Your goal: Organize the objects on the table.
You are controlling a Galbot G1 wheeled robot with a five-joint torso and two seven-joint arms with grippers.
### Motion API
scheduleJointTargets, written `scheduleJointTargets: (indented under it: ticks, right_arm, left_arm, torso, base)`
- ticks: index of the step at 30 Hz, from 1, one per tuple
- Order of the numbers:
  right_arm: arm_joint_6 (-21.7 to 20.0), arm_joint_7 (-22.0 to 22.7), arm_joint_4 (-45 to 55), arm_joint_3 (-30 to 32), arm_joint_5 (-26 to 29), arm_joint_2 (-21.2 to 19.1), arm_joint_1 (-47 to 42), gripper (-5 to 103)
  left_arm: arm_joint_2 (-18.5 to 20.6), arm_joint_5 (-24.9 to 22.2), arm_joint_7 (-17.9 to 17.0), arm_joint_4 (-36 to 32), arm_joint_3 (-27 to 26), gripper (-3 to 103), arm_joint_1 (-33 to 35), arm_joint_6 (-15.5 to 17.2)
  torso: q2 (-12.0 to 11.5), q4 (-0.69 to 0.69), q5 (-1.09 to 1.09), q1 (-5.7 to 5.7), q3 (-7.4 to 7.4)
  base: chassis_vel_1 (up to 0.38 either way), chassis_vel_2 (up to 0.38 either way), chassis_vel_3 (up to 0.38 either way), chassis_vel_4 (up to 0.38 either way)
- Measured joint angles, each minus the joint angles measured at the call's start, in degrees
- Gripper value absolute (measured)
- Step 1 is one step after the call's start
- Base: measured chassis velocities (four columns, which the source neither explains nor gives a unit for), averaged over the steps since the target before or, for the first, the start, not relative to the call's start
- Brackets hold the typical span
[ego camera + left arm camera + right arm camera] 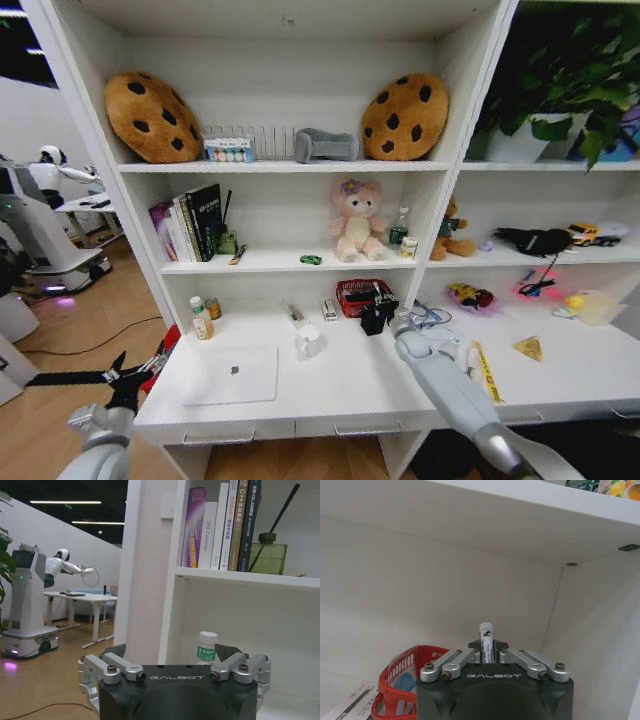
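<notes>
On the white table (350, 385) lies the closed silver laptop (231, 375), with a white mug (308, 342) beside it. My right gripper (378, 318) hovers at the back of the table, right next to a red basket (360, 296). In the right wrist view this gripper (487, 647) is shut on a slim white labelled stick (486, 632) held upright, with the red basket (402, 677) just beyond it. My left gripper (124, 381) hangs off the table's left end; its jaws (170, 652) stand wide open, with a small bottle (206, 649) seen past them.
Two small bottles (202, 320) stand at the table's back left. A green toy car (311, 260), a plush (355, 222) and books (190, 225) sit on the shelf above. A yellow strip (487, 370) and yellow triangle (529, 347) lie right of my arm.
</notes>
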Motion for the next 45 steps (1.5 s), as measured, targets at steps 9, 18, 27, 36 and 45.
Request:
scheduleJointTargets:
  ticks: [9,18,27,36,45]
  right_arm:
    - [1.39,-0.11,-3.87,-1.7,-0.71,2.74,2.68,12]
    - [1.6,-0.01,-3.89,-1.44,-1.3,1.77,2.84,12]
    - [1.56,0.04,-2.09,-0.95,-1.18,0.12,1.69,25]
    - [0.74,0.57,0.55,-0.39,-0.8,-1.09,0.54,62]
    - [-2.51,1.18,13.1,2.67,2.98,-5.09,-6.16,84]
  left_arm:
    - [0.11,0.02,-0.05,0.65,0.19,100,-0.25,0.02]
    - [0.26,-0.09,0.02,1.01,0.24,100,-0.47,-0.05]
    - [0.23,-0.06,0.07,1.1,0.66,100,-0.73,-0.09]
    - [0.1,-0.17,0.12,0.88,0.55,100,-0.63,-0.23]
    - [0.12,-0.21,0.1,0.47,0.47,100,-0.72,-0.24]
  torso:
    - [0.01,0.0,0.0,0.0,0.0]
    - [0.01,0.0,0.0,0.0,0.0]
    - [0.01,0.0,0.01,0.0,0.0]
    - [0.0,0.0,0.01,-0.01,0.0]
    - [0.01,0.0,0.0,-0.01,0.0]
  base:
    - [0.0,0.0,0.0,0.0]
    - [0.0,0.0,0.0,0.0]
    - [0.0,0.0,0.0,0.0]
    - [0.0,0.0,0.0,0.0]
    - [0.0,0.0,0.0,0.0]
